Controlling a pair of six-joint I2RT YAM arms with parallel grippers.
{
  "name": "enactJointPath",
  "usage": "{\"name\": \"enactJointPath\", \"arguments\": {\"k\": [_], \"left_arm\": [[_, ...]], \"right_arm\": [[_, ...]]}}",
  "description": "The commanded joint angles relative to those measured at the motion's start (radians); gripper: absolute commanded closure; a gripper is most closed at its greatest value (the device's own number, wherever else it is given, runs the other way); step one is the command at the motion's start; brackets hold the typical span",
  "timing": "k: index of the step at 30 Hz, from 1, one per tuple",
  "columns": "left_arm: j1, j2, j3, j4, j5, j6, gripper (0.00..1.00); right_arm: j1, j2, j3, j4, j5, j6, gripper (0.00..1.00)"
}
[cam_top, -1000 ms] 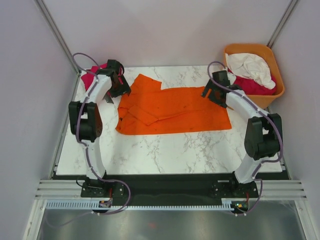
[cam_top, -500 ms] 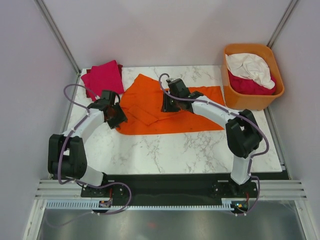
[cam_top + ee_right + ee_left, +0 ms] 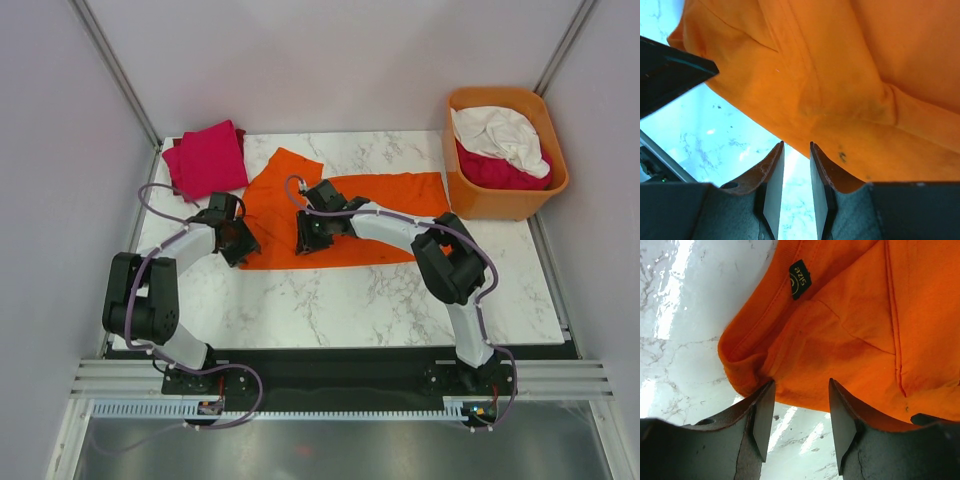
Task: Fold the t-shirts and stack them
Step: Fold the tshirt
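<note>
Left gripper [image 3: 238, 243] and right gripper [image 3: 305, 240] both bear down on the near edge of the orange t-shirt [image 3: 370, 215], seen from above. The shirt lies flat on the marble table [image 3: 380, 290], its long axis running sideways away from the orange tub [image 3: 490, 205], one end just beside it. Both tools work the half farthest from the tub, the left at the outer near corner and the right closer to the tub. The cloth stretches beyond each of them. A folded magenta t-shirt [image 3: 208, 158] sits farther from the tub again, and white [image 3: 500, 130] and crimson [image 3: 500, 170] shirts fill the tub itself.

Left wrist view: the left gripper [image 3: 801, 382] has its jaws apart, with a rolled, creased hem of the orange t-shirt [image 3: 850, 330] at their tips. Bare table shows between them and nothing is pinched. A black size label [image 3: 800, 279] faces up.

Right wrist view: the right gripper [image 3: 796, 145] keeps a narrow gap, unclamped. The edge of the orange t-shirt [image 3: 865, 75] is just at its tips, and the cloth is rumpled and faintly smudged. Closing on that hem looks the likely next step.
</note>
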Motion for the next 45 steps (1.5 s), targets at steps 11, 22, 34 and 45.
{"name": "enactJointPath", "arguments": {"k": [11,22,34,45], "left_arm": [[0.015,-0.040,-0.049,0.035,-0.048,-0.026,0.46],[0.017,-0.053,-0.101,0.037,-0.076,-0.021,0.48],[0.018,-0.070,-0.107,0.037,-0.065,-0.015,0.50],[0.017,-0.094,-0.118,0.037,-0.071,-0.015,0.51]], "right_arm": [[0.003,0.191,0.182,0.009,-0.047,0.008,0.64],[-0.050,0.208,0.290,-0.011,-0.018,0.002,0.62],[-0.224,0.325,0.621,-0.032,-0.012,-0.053,0.59],[0.023,0.010,0.161,-0.011,0.238,-0.370,0.52]]}}
